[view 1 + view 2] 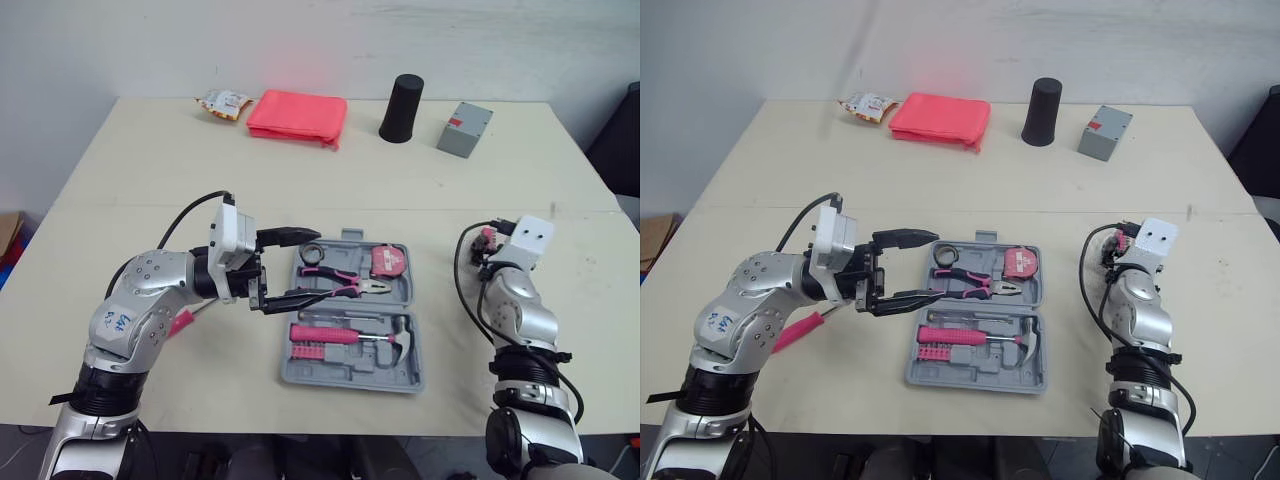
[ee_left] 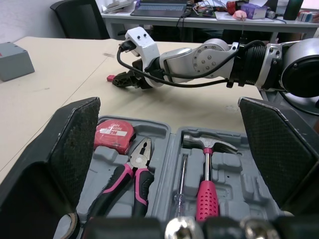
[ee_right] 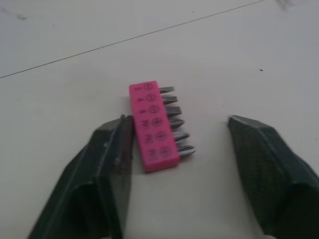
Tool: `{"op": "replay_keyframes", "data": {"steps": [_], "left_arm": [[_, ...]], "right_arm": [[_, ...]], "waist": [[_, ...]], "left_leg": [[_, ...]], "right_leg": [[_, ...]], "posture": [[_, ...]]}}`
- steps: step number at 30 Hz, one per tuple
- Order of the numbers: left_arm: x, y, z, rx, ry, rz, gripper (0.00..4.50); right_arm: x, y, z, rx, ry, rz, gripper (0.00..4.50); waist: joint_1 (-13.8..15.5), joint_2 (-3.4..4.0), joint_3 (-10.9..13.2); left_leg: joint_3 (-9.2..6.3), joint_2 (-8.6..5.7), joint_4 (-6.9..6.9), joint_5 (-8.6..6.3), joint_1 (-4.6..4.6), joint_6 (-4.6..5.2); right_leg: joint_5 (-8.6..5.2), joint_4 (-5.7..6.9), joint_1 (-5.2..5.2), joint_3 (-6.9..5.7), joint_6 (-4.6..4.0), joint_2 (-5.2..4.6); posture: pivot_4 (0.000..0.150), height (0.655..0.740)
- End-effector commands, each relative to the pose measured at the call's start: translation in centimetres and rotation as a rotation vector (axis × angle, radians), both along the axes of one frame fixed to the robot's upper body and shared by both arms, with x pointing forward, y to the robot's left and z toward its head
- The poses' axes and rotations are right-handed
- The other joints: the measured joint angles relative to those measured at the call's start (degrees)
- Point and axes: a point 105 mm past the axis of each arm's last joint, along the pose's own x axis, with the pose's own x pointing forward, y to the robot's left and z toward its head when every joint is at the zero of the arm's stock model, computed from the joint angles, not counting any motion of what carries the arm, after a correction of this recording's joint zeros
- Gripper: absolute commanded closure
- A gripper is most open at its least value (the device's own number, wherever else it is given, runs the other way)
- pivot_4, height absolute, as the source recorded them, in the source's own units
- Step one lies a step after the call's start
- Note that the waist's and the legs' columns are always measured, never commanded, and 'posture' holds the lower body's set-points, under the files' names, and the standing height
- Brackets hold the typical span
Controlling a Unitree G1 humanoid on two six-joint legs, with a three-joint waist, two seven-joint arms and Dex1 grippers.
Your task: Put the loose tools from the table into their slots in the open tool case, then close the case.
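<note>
Bit holder [image 3: 153, 127] at right end effector [image 3: 178, 122]

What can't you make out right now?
- Pink-handled tool on the table: head views, left arm covers most of it; type unclear.
- Ring-shaped item in the tool case, beside the left pincer: head views, too small to identify.
- Bit holder: head views, right wrist blocks most of it.
</note>
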Motion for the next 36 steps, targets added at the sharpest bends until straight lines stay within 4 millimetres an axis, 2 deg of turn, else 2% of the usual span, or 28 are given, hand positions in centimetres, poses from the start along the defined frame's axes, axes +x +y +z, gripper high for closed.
{"op": "replay_keyframes", "data": {"steps": [1, 2, 9, 15, 19, 21, 23, 27, 31, 33, 36], "left_arm": [[-0.4, -0.3, 0.7, -0.002, -0.034, -0.018, 0.0], [-0.4, -0.3, 0.7, -0.003, -0.033, -0.018, 0.0], [-0.2, -0.2, 0.6, -0.006, -0.034, -0.014, 0.0], [-0.2, -0.3, 0.5, -0.007, -0.034, -0.019, 0.0], [-0.2, -0.3, 0.3, -0.002, -0.039, -0.026, 0.0], [-0.3, 0.2, 0.2, 0.009, -0.042, -0.026, 0.0], [-0.5, 0.8, -0.1, 0.03, -0.049, -0.03, 0.0], [-0.9, 1.8, -1.0, 0.087, -0.082, -0.045, 0.0], [-1.5, 2.9, -2.2, 0.095, -0.137, -0.04, 0.0], [-2.2, 3.2, -2.9, 0.097, -0.17, -0.059, 0.0], [-2.9, 3.4, -3.8, 0.113, -0.148, -0.072, 0.0]], "right_arm": [[-0.4, -0.1, -1.5, 0.017, 0.042, -0.005, 3.38], [-0.5, -0.2, -1.4, 0.013, 0.037, -0.004, 3.67], [-1.2, -1.0, 0.4, -0.088, -0.02, 0.086, 3.68], [-2.4, -0.5, 1.6, -0.157, -0.035, 0.231, 3.68], [-3.6, 2.1, 4.6, -0.322, -0.146, 0.449, 3.68], [-5.2, 4.0, 6.8, -0.396, -0.239, 0.644, 3.68], [-6.8, 5.4, 8.0, -0.454, -0.263, 0.809, 3.68], [-9.6, 7.6, 9.0, -0.471, -0.242, 1.076, 3.68], [-13.9, 11.2, 8.7, -0.511, -0.072, 1.455, 3.68], [-15.7, 12.8, 8.3, -0.511, 0.009, 1.579, 3.68], [-17.1, 14.4, 7.7, -0.53, 0.068, 1.657, 3.68]], "waist": [[0.0, -0.01, 0.0], [0.0, -0.01, 0.0], [0.2, -0.01, 0.0], [0.1, 0.0, 0.0], [0.0, 0.12, 0.1], [0.0, 0.3, 0.3], [0.1, 0.45, 0.5], [0.1, 0.34, 0.5], [0.1, 0.29, 0.6], [0.0, 0.15, 0.7], [0.1, -0.17, 0.8]], "left_leg": [[0.0, 0.0, 0.0, 0.0, 0.0, 0.0], [0.0, 0.0, 0.0, 0.0, 0.0, 0.0], [0.0, 0.0, -0.09, -0.01, 0.0, -0.03], [0.01, 0.0, -0.25, -0.01, -0.02, -0.05], [0.02, 0.0, -0.3, 0.0, -0.02, -0.07], [0.06, -0.01, -0.29, 0.0, -0.02, -0.07], [0.06, -0.01, -0.29, 0.0, -0.01, -0.07], [0.05, 0.09, -0.28, -0.03, 0.01, -0.13], [0.04, 0.09, -0.3, -0.06, -0.01, -0.11], [0.04, 0.12, -0.31, -0.09, 0.0, -0.1], [-0.04, 0.22, -0.3, -0.1, 0.0, -0.13]], "right_leg": [[0.0, 0.0, 0.0, 0.0, 0.0, 0.0], [0.0, 0.0, 0.0, 0.0, 0.0, 0.0], [0.0, -0.06, -0.01, 0.0, -0.01, 0.01], [0.0, -0.18, -0.04, 0.01, -0.01, 0.01], [-0.01, -0.2, -0.06, 0.04, -0.01, 0.02], [-0.01, -0.19, -0.07, 0.09, -0.01, 0.05], [-0.01, -0.19, -0.06, 0.09, -0.01, 0.07], [-0.01, -0.22, -0.04, 0.08, -0.01, 0.14], [-0.01, -0.31, -0.03, 0.08, -0.01, 0.11], [-0.01, -0.34, -0.01, 0.09, -0.01, 0.1], [0.01, -0.34, 0.01, 0.06, -0.05, 0.16]], "posture": [[0.15, 0.74], [0.15, 0.74], [0.15, 0.74], [0.15, 0.74], [0.15, 0.74], [0.15, 0.74], [0.15, 0.74], [0.15, 0.74], [0.15, 0.74], [0.15, 0.74], [0.15, 0.74]]}}
